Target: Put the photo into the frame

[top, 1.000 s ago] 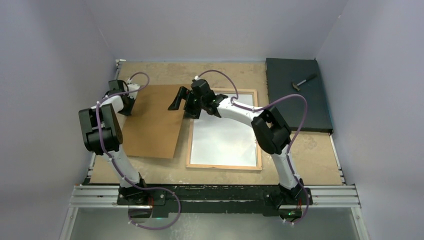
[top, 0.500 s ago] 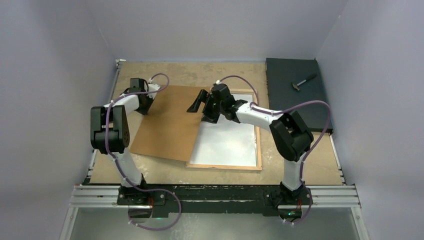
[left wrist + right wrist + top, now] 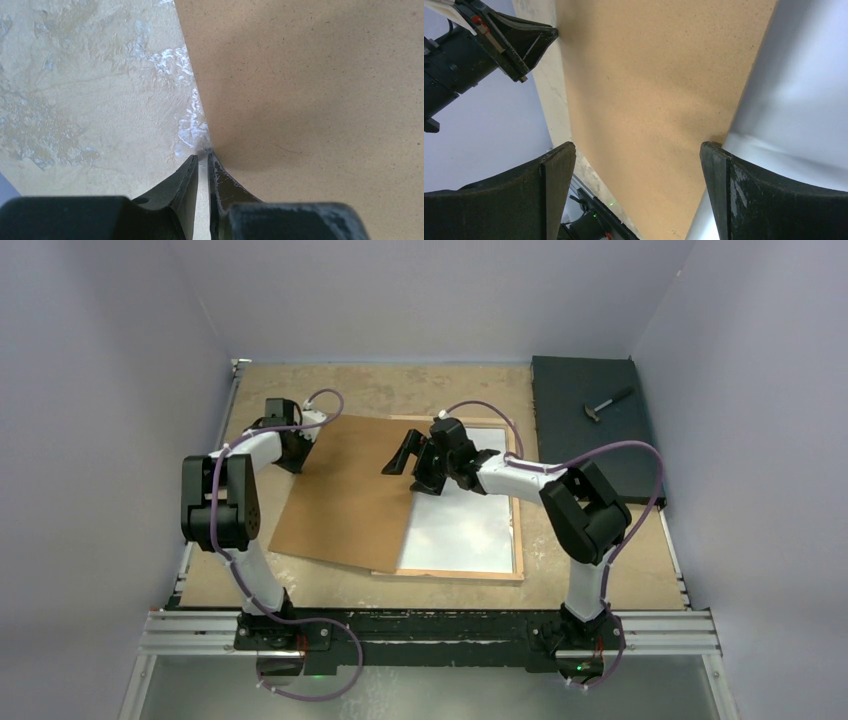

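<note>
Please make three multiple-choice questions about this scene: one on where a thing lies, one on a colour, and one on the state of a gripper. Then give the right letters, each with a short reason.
1. Where does the hammer lie?
A. at the near left corner
B. on the black slab, far right
C. at the middle of the near edge

2. What colour is the board that the left gripper pinches at an edge?
A. brown
B. green
C. red

3. How does the right gripper stand?
A. shut on the hammer
B. open, holding nothing
C. shut on the board

Answers:
1 B: the top view shows the hammer on the dark slab.
2 A: both wrist views show a plain brown surface.
3 B: its fingers stand wide apart above the board.
</note>
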Robot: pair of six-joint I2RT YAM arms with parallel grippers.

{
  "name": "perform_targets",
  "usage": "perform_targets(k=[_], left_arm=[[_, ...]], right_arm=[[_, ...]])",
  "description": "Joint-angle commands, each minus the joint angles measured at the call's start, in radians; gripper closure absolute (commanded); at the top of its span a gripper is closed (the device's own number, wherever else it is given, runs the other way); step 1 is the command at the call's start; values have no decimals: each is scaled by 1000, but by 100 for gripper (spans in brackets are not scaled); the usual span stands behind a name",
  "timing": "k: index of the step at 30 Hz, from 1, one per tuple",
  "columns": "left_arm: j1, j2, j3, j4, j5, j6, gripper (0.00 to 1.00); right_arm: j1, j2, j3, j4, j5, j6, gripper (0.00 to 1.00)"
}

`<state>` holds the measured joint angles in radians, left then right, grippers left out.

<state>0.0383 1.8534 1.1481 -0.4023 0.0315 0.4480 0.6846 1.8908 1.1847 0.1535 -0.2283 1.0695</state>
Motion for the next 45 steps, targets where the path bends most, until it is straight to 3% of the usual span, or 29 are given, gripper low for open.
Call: perform_targets(k=[1, 12, 45], left_arm=[[-19, 81, -79, -217, 99, -52, 88], [-10, 89, -73, -211, 81, -52, 90], [-5, 92, -61, -222, 95, -53, 93]], right_arm=[[-6, -18, -11, 31, -5, -46, 5], [-20, -118, -47, -40, 48, -150, 5], [-19, 7, -103, 188, -67, -93, 38]])
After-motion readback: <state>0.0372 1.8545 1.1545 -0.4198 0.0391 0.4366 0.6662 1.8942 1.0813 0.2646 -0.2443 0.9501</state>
